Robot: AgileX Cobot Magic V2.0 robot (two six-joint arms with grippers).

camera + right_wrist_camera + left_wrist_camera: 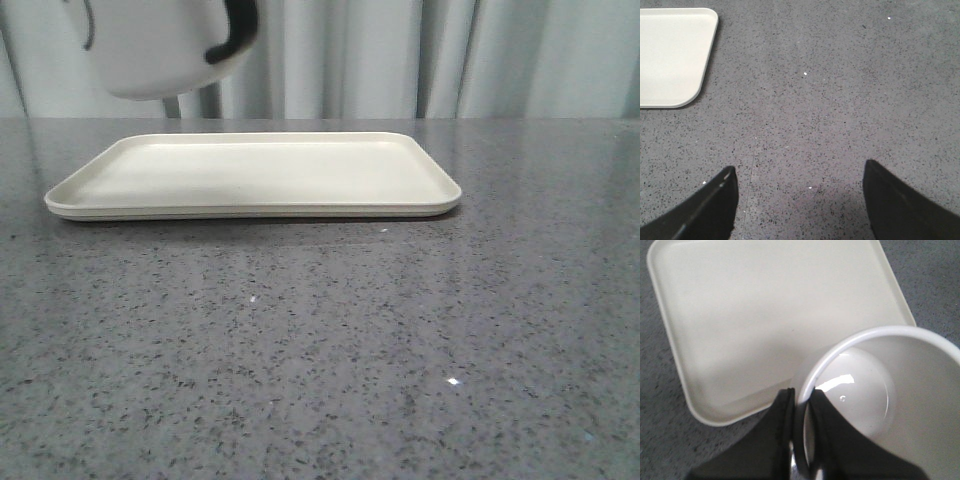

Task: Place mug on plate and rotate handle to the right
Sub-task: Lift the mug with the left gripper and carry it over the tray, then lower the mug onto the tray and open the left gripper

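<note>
Care is needed: the mug (160,48) should be lowered slowly and kept level, well inside the plate (250,172) rim. The mug is held above the plate's left end, its rim pinched by the left claw (801,405). The right claw (799,200) is spread wide, holding nothing, beside the plate.

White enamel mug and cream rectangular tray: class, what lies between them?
Nothing; the front view shows the white enamel mug lifted over the cream rectangular tray, with only air between.

Likely a lab or demo room set up as a kitchen: a grey speckled stone-look table (330,340) carries things, and pale grey pleated curtains (400,55) close off the whole background.
</note>
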